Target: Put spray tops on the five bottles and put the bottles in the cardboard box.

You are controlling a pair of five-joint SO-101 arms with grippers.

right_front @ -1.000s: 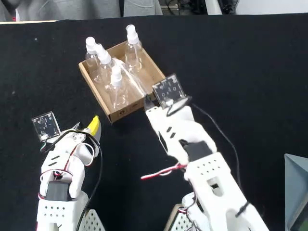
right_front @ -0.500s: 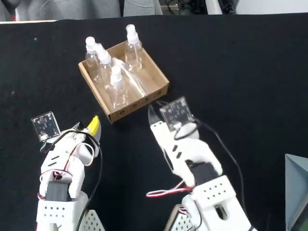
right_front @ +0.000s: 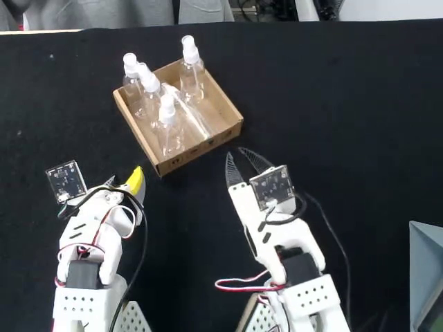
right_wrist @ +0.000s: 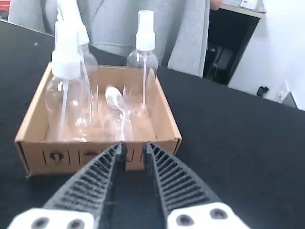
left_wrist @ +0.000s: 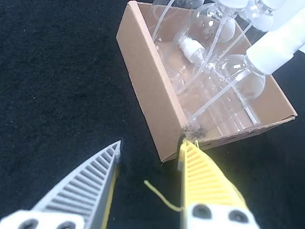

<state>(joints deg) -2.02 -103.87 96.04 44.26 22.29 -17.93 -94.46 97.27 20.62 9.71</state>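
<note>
Jaws bare, bottles boxed
Right jaws narrow, left jaws wide, both empty; the cardboard box [right_front: 201, 146] at the right jaws' 11 o'clock holds the capped bottles [right_front: 190, 76]. The left jaws sit just beside its corner: a swing could topple them.
</note>
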